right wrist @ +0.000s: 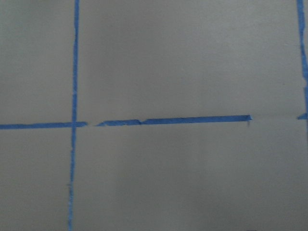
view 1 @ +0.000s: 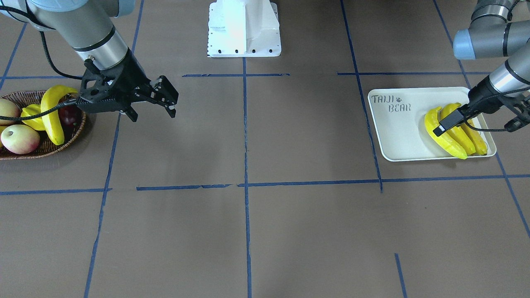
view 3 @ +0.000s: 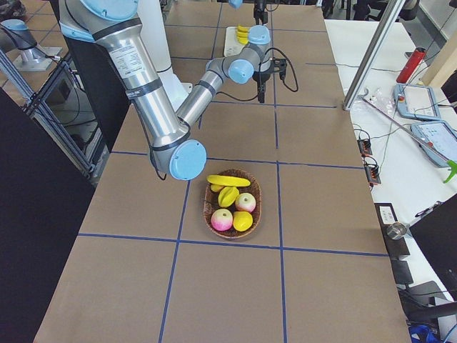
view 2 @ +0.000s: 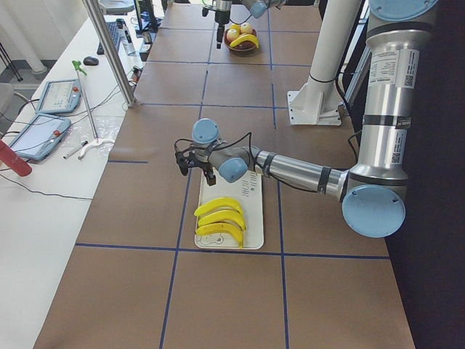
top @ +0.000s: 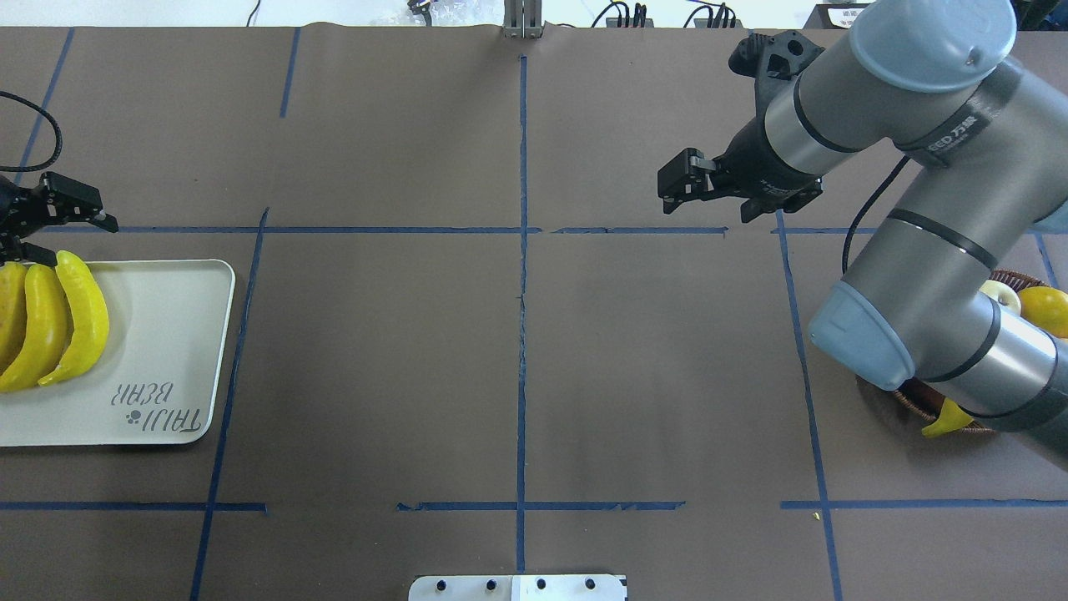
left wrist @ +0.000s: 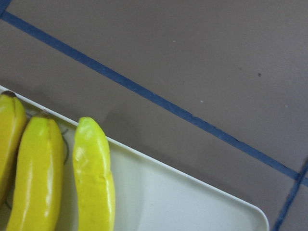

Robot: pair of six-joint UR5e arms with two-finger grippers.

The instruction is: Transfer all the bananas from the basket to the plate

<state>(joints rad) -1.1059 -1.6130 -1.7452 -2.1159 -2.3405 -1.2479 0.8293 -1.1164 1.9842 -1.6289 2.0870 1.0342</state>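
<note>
right arm outstretched, right hand [view 1: 153,115] spread, empty | left hand [view 1: 476,126] released near bananas [view 1: 449,140] on plate [view 1: 397,136]

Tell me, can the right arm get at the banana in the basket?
Probably yes: the banana lies on top, uncovered, and the right tool hangs open and empty beside the basket.

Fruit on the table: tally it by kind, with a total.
Long curved yellow bananas: 4 (3 on the cream rectangular tray, 1 in the brown wicker basket)
Round pink-and-yellow apples: 2
Ribbed yellow starfruit: 1
Round yellow fruit: 1
Dark red round fruit: 1
Total: 9
</note>
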